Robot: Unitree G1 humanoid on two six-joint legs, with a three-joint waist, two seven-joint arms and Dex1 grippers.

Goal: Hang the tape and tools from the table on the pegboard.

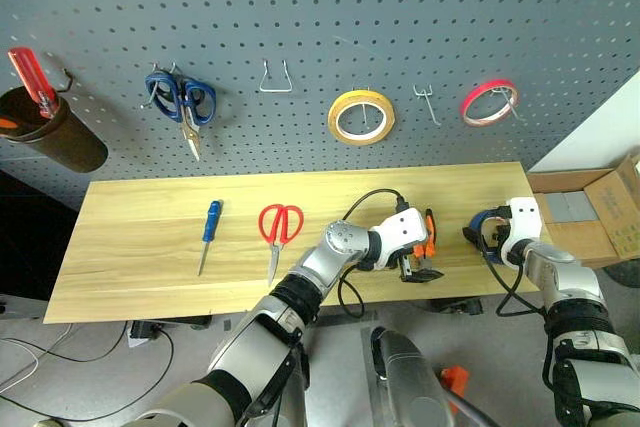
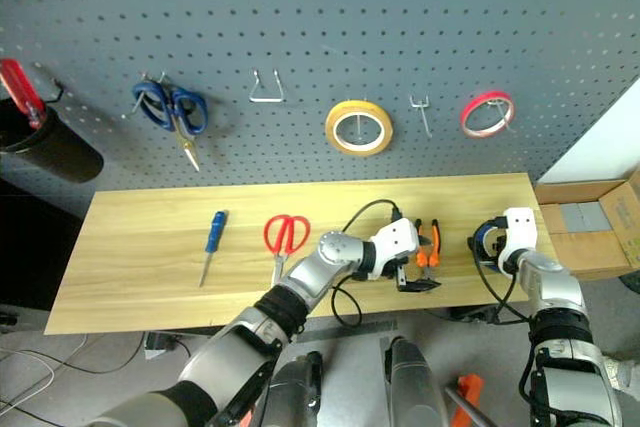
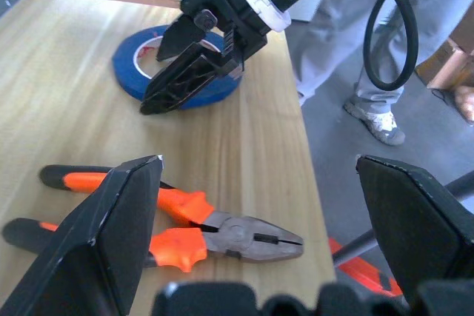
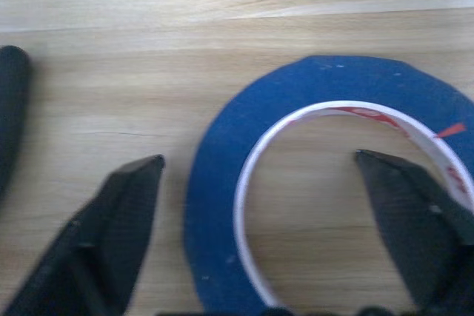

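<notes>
Tool (image 3: 194, 57) on our right arm straddled the blue tape roll (image 4: 311, 183) near the desk (image 1: 150, 247) edge, one finger inside the ring, not yet clamped, while our left tool (image 3: 259, 234) gaped over the pliers (image 3: 185, 231).

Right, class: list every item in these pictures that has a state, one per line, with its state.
blue tape: flat on table, right tool straddling its rim
pliers: lying on table, closed
red scissors: on table, closed
blue screwdriver: on table
blue scissors: hung
yellow tape: hung
red tape: hung
left tool: open
</notes>
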